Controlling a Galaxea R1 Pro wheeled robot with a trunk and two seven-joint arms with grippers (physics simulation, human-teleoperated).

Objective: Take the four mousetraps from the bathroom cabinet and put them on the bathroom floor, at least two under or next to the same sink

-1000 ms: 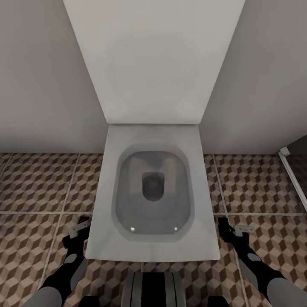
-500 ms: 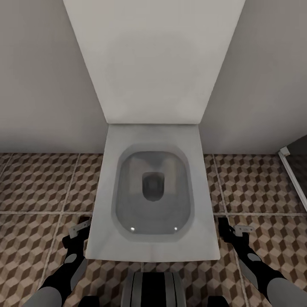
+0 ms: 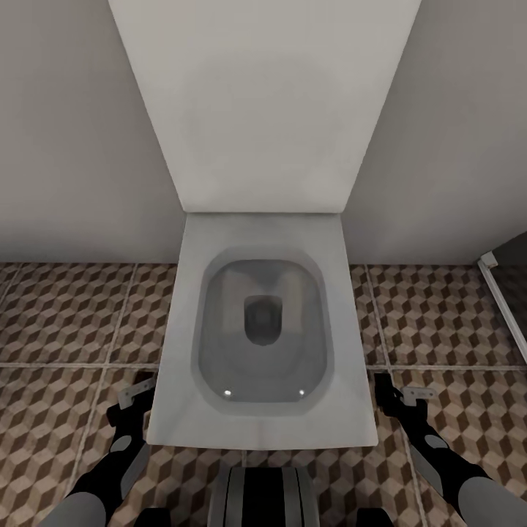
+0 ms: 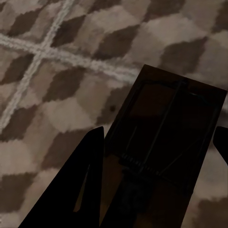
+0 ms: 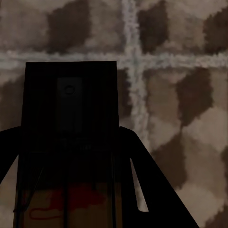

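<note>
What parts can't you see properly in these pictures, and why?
- Mousetrap, left wrist view: dark in shadow, near end cut off by the frame edge and the left gripper's fingers.
- Mousetrap, right wrist view: nearly black, wire parts hard to tell; the right gripper's fingers cover its sides.
- Toilet, head view: tank top cut off by the frame edge.
- Shower frame, head view: mostly cut off.

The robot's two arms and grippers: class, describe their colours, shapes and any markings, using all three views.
In the head view, both arms have rounded grey segments joined by black sections. The left gripper and right gripper are black with small pale grey bracket-like plates near the tips. In the wrist views, the fingers appear as flat, tapering black blades. No cables or lettering are visible.
</note>
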